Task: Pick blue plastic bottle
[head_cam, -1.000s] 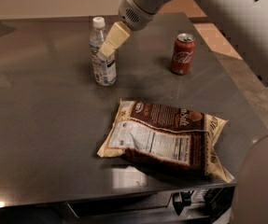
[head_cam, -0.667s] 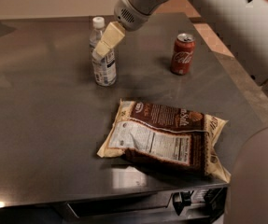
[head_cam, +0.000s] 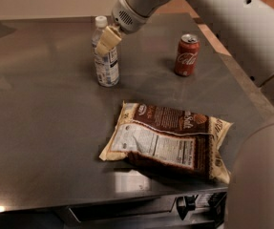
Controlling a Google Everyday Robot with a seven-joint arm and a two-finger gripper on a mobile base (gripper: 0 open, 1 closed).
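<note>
The blue plastic bottle [head_cam: 106,61] stands upright at the back left of the dark table, clear and bluish with a white cap and a white-blue label. My gripper [head_cam: 106,41] reaches in from the upper right, and its cream fingers lie over the bottle's upper part, just below the cap. The fingers hide the bottle's shoulder.
A red Coca-Cola can [head_cam: 186,55] stands upright to the right of the bottle. A brown and cream snack bag [head_cam: 167,140] lies flat near the table's front edge [head_cam: 103,202]. My arm crosses the upper right, and part of my body fills the lower right corner.
My gripper has moved left and slightly down, from beside the bottle's neck to over its upper part. The bottle, can and bag have not moved.
</note>
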